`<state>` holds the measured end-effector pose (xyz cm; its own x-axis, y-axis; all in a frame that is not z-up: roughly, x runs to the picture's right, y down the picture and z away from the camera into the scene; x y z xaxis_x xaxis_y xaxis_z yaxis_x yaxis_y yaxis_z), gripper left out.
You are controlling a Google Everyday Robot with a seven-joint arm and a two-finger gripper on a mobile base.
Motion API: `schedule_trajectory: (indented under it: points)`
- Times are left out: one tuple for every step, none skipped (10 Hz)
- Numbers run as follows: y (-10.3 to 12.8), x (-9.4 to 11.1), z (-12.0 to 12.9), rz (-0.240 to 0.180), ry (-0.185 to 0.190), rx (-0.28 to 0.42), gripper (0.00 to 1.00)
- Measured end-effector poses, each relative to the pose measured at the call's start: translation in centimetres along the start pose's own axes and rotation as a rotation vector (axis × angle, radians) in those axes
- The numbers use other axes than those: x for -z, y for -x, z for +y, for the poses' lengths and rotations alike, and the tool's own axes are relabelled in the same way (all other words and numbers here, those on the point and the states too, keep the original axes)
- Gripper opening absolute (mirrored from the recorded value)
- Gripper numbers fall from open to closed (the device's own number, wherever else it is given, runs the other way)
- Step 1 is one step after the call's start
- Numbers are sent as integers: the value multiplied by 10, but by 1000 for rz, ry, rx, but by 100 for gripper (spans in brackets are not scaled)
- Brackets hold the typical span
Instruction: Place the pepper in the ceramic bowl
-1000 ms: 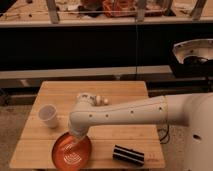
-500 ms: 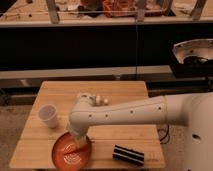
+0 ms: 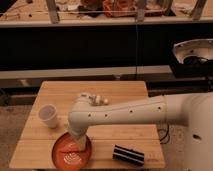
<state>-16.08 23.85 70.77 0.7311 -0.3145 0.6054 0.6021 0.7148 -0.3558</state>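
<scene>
The ceramic bowl [image 3: 64, 153], an orange-red shallow dish with white rings inside, sits at the front left of the wooden table [image 3: 127, 97]. My gripper [image 3: 80, 145] hangs from the white arm and points down over the bowl's right half, well above its inner surface. The arm's wrist covers the gripper from above. The pepper is hidden from view; I cannot make it out in the gripper or in the bowl.
A small translucent white cup [image 3: 48, 116] stands left of the arm. A white bottle [image 3: 98, 100] lies behind the wrist. A black ribbed object [image 3: 128, 154] lies at the front right. A dark counter front runs behind the table.
The wrist has shifted slightly to the left and stays over the bowl. The cup, bottle and black object have not moved.
</scene>
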Motion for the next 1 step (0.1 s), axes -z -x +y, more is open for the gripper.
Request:
schedule_trajectory:
  points:
    - [0,1,0,-2,0,1,80]
